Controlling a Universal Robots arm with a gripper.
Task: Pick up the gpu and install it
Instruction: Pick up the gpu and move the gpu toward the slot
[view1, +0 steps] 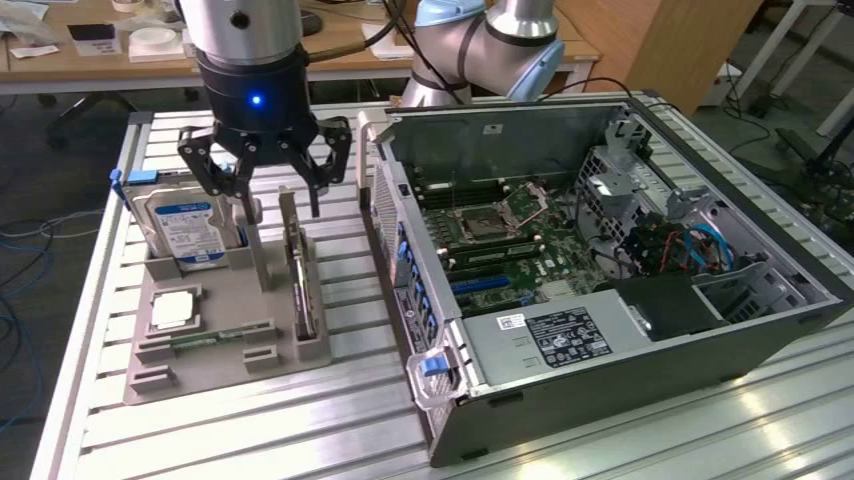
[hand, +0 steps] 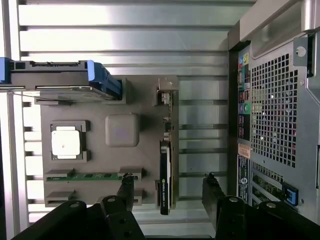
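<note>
Reaching step: gripper (view1: 280, 205), jaws wide apart and empty, hovers above the gpu (view1: 306, 295) standing on edge in the tray (view1: 240, 300), centre-left in the exterior view; a grasp needs its thin edge straddled

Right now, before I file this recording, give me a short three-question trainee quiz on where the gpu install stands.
1. True or false: the pincer is shut on the gpu.
2. Which part stands upright at the exterior view's left of the gpu? A) hard drive B) fan C) power supply
3. Fill in: the gpu stands on edge in the gray ____, outside the computer case.
Key: 1. False: the pincer is open, above the gpu. 2. A. 3. tray.
</note>
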